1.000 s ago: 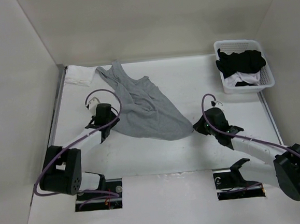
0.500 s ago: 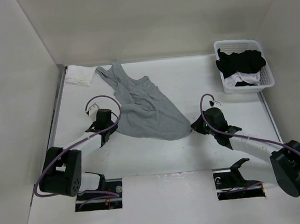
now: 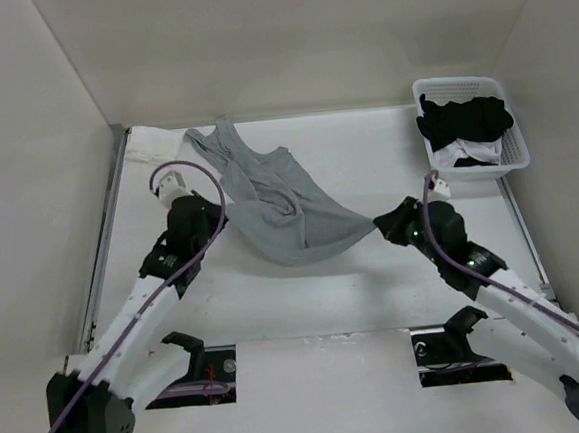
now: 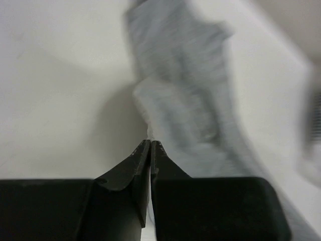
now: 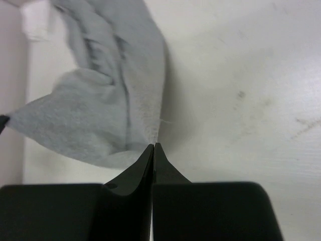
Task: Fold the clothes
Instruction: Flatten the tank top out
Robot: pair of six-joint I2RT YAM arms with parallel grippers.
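White bench (image 3: 376,290), pale walls (image 3: 275,37); a basket (image 3: 513,154) of black garments (image 3: 462,120) sits far right. The grey tank top (image 3: 289,211) lies mid-bench, straps toward the far-left corner. The left jaws are closed on one hem corner, the right jaws on the other, apparently to stretch the hem before folding. A second earlier the left jaws stood open and the hem lay slack; now it hangs raised between them.

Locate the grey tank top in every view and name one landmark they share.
Top external: tank top mid-table, strung from left hand to right hand.
Left wrist: blurred, upper centre, pinched by the left hand.
Right wrist: upper left, pinched by the right hand.
Shared landmark: the white table.
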